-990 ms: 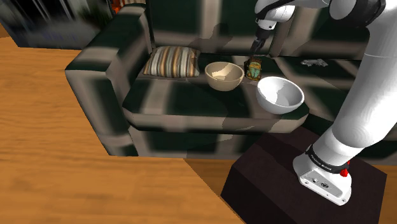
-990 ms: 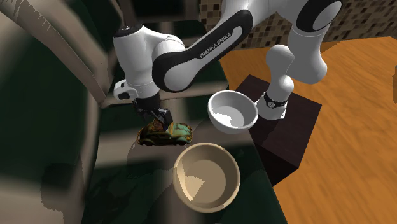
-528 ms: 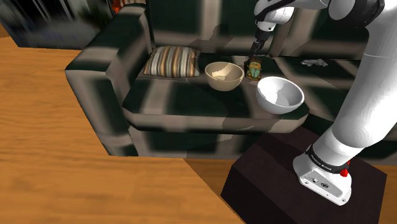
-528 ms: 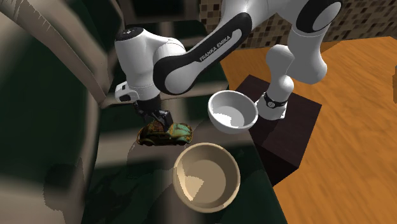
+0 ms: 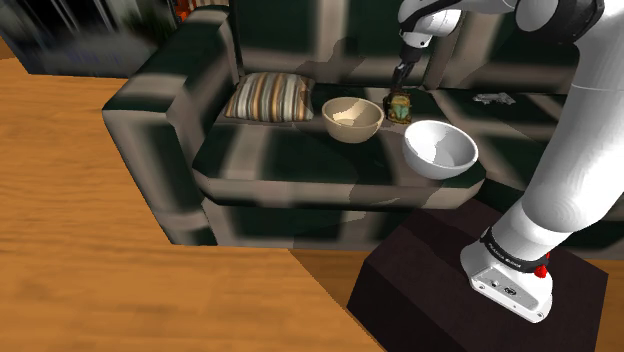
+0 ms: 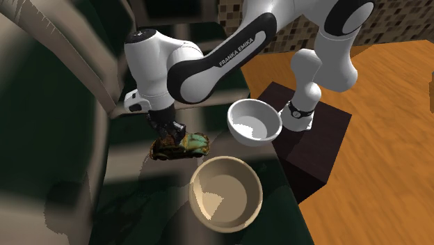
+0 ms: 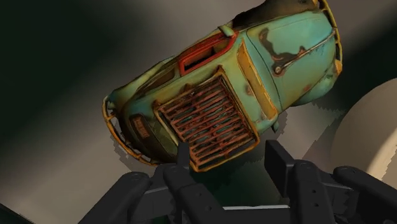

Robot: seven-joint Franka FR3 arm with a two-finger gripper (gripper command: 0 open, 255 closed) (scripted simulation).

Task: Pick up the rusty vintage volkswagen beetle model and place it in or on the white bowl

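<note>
As the wrist view shows, the tool (image 7: 230, 156) has its two black fingers apart, and the roof of the rusty beetle model (image 7: 216, 95) lies just beyond them. One finger (image 7: 184, 158) overlaps the edge of the orange roof rack and the other stands clear of the car, so nothing is clamped. In the second exterior view the tool (image 6: 172, 130) is directly above the car (image 6: 188, 145), very close to its roof. The car is turquoise with brown rust patches. It rests on the dark green seat of the sofa (image 5: 300, 160), far back near the backrest. A tan bowl (image 5: 350, 133) stands just beside the car (image 5: 401, 107), on the shoulder view's left. The white bowl (image 5: 440, 172) stands nearer to that camera, a little to the right. Both bowls are on the seat, apart from the car. Further to that view's left a striped cushion (image 5: 270, 97) lies near the sofa's arm. The dark stand (image 5: 430, 290) is at the near right, on a wooden floor (image 5: 100, 250).
</note>
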